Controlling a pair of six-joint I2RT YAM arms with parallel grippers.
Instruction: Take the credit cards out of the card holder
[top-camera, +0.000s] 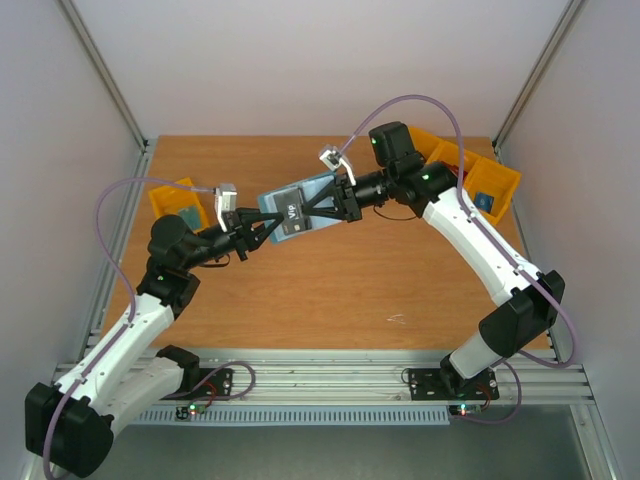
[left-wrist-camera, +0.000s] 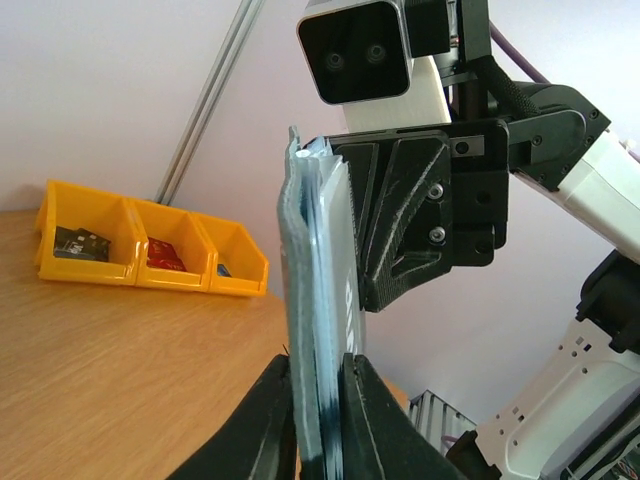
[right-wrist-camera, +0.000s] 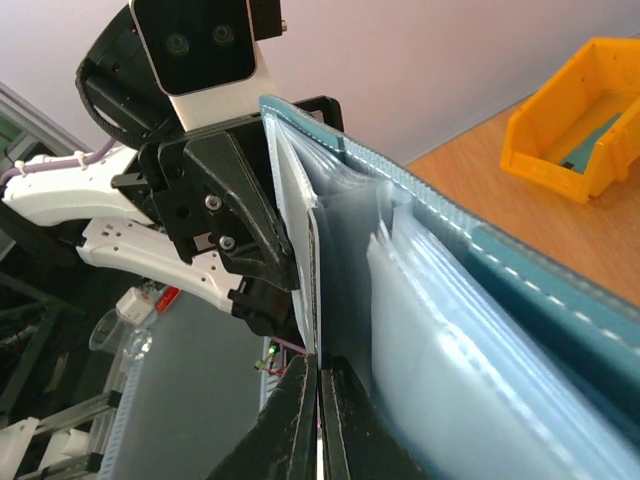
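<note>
The right gripper (right-wrist-camera: 318, 365) is pinched shut on the thin edge of what looks like a dark card (top-camera: 292, 215). The left gripper (left-wrist-camera: 318, 365) clamps the far edge of the blue wallet (left-wrist-camera: 305, 260), which hangs between them above the table (top-camera: 330, 290). The card seems stiff, light and slick and the wallet soft, so a firm edge pinch suits.

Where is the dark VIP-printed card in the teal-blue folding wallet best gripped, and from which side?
Probably its thin edge, approached from the side of the right gripper: the dark VIP-printed card lies flat against the teal-blue folding wallet, whose other end the left gripper pinches.
</note>
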